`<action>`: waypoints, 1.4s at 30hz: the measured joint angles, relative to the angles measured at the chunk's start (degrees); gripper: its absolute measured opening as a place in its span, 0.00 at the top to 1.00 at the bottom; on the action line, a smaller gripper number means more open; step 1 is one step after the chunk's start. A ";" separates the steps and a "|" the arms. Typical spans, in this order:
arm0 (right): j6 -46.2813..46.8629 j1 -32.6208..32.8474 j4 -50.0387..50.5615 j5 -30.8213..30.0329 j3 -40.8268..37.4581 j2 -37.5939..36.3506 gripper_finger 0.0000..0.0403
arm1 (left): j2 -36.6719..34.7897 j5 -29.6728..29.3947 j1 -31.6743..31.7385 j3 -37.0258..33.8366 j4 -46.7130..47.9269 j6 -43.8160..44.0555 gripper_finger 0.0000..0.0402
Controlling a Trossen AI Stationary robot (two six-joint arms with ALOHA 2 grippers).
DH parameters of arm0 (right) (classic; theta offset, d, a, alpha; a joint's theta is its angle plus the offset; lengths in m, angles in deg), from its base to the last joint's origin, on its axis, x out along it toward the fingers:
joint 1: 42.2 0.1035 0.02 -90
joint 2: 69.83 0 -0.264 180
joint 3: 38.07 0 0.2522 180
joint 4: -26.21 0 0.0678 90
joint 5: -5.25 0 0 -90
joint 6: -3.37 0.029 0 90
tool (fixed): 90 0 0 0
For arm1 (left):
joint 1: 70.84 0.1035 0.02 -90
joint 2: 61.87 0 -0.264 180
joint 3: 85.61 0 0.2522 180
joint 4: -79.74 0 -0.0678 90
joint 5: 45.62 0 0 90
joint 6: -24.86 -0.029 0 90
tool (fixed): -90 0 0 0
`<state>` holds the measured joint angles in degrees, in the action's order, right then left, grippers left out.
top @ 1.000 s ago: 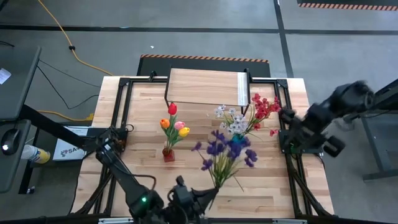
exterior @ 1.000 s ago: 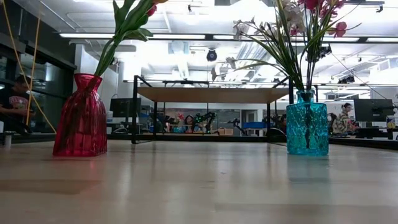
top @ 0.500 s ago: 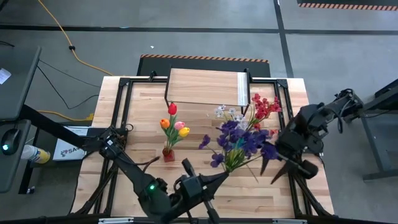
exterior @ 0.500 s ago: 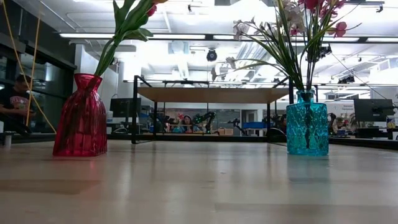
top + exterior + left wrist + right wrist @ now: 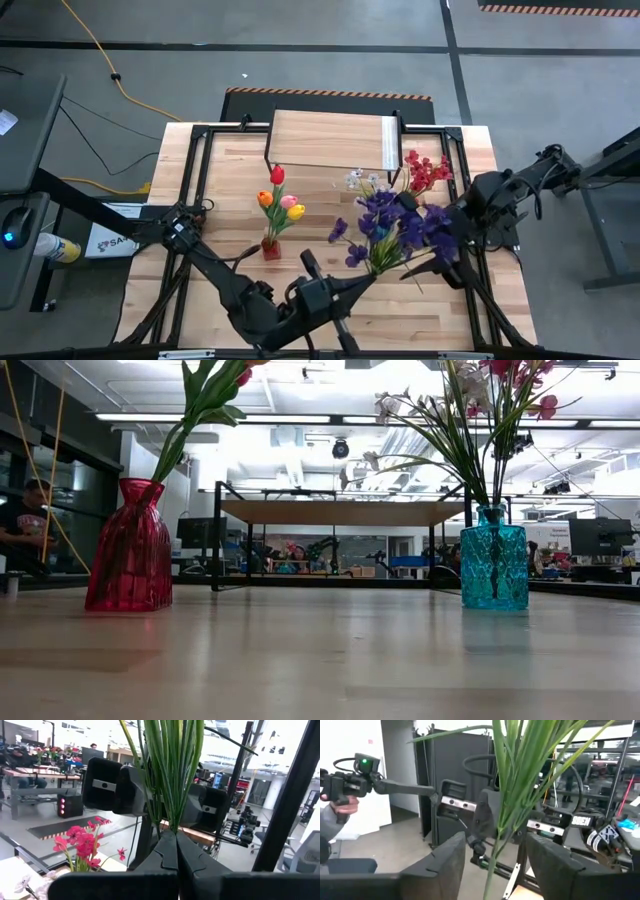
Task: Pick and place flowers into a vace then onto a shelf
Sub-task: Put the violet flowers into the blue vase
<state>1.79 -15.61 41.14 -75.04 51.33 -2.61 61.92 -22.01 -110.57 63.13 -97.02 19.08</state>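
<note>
From above, the left hand (image 5: 368,281) is clamped on the stems of the purple blossom spray (image 5: 395,222), held over the worktop (image 5: 230,170) beside the right hand (image 5: 430,262); the shelf (image 5: 328,139) lies behind. In the right wrist view, its fingers (image 5: 447,855) stand apart around the green stems (image 5: 512,780)

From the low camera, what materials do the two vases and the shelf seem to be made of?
The red vase and teal vase look like glossy, translucent tinted glass, the teal one with a diamond relief. The shelf looks like a matte light-wood board on thin black legs, probably metal.
</note>
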 joint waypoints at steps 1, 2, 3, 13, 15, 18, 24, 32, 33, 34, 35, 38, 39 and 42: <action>0.00 0.00 -0.26 -0.20 0.00 0.05 0.49 | 0.00 0.00 0.04 0.00 0.00 0.00 0.95; 0.00 0.00 -0.68 -0.33 0.00 0.12 0.47 | 0.00 0.01 0.06 0.00 0.00 0.01 0.95; -0.01 -0.12 -1.32 -0.55 0.00 0.35 0.46 | 0.00 0.19 0.26 0.01 -0.01 0.05 0.95; 1.60 -2.96 -5.28 0.14 0.02 1.84 0.43 | 0.02 1.90 0.88 0.00 0.42 1.19 0.95; 1.57 -3.12 -5.65 0.20 0.02 1.84 0.43 | 0.02 1.59 0.86 0.00 0.51 1.33 0.95; 1.66 -3.23 -5.96 0.27 0.02 1.84 0.43 | 0.02 1.55 1.09 0.01 0.71 1.51 0.95; 2.07 -3.19 -6.11 0.37 0.02 2.34 0.44 | 0.06 1.48 2.10 0.00 2.58 2.98 0.95; 4.09 -3.23 -6.18 -0.31 0.02 2.58 0.45 | 0.11 1.68 2.74 0.02 4.68 5.20 0.95; 4.11 -3.23 -6.18 -0.41 0.02 2.58 0.46 | 0.11 1.69 2.71 0.02 4.70 5.21 0.95; 4.11 -3.23 -6.18 -0.42 0.02 2.58 0.47 | 0.11 1.75 2.71 0.02 4.75 5.56 0.95; 4.11 -3.23 -6.18 -0.44 0.02 2.58 0.49 | 0.11 1.79 2.71 0.00 5.10 5.95 0.95; 4.11 -3.23 -6.18 -1.26 0.02 2.58 0.58 | 0.11 1.72 2.71 0.01 6.56 7.60 0.95; 4.10 -3.23 -6.18 -1.79 0.02 2.58 0.61 | 0.11 1.66 2.71 0.00 7.01 8.08 0.95; 3.77 -3.23 -6.15 -2.55 0.02 2.58 0.74 | 0.11 1.31 2.74 0.00 7.82 9.53 0.95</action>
<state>5.56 -18.85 34.98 -77.59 51.35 -0.03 62.03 -20.70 -107.84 63.13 -89.20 28.61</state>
